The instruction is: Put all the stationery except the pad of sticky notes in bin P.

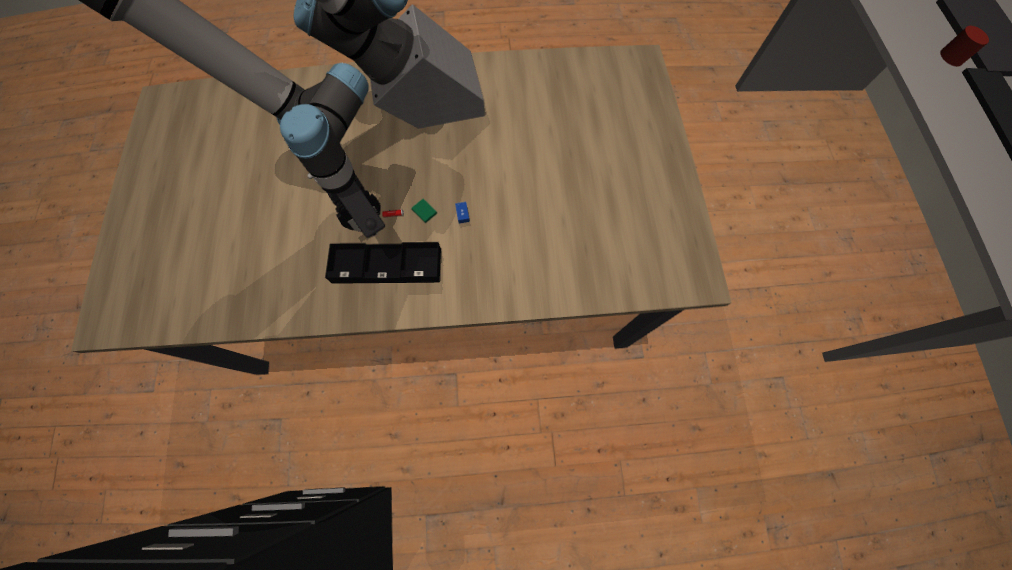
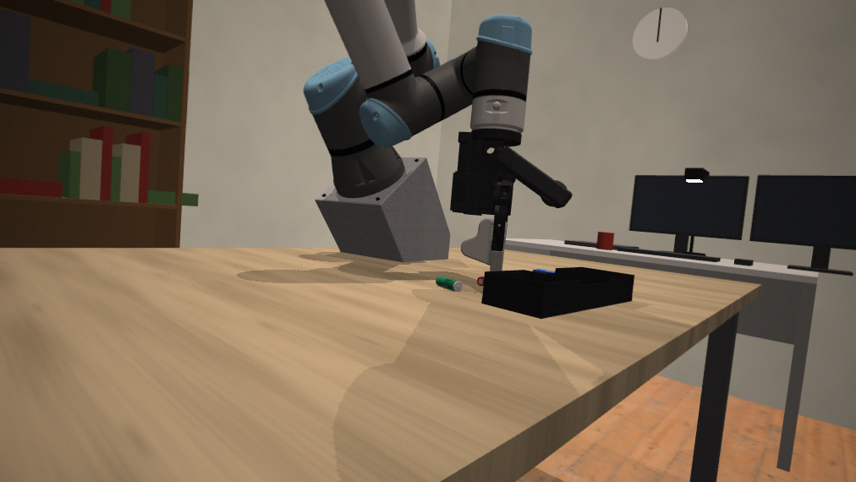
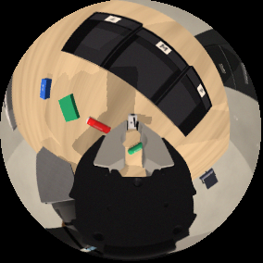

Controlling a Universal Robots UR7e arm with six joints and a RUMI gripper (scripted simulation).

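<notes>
My gripper (image 1: 369, 226) is down at the table top, just behind the left end of the black row of three bins (image 1: 383, 261). In the wrist view the fingers are shut on a small white and black item (image 3: 132, 122) at their tips. The bins carry small white labels (image 3: 161, 46) that I cannot read. A red stick-like item (image 1: 392, 212), a flat green pad (image 1: 424, 209) and a small blue item (image 1: 462, 211) lie in a row behind the bins. A green cylinder (image 2: 449, 282) lies on the table behind the gripper.
The robot's grey base block (image 1: 424, 70) stands at the back of the table. The bins (image 2: 556, 290) stand upright near the front edge. A desk with monitors (image 2: 688, 206) and a bookshelf (image 2: 90, 119) stand off the table.
</notes>
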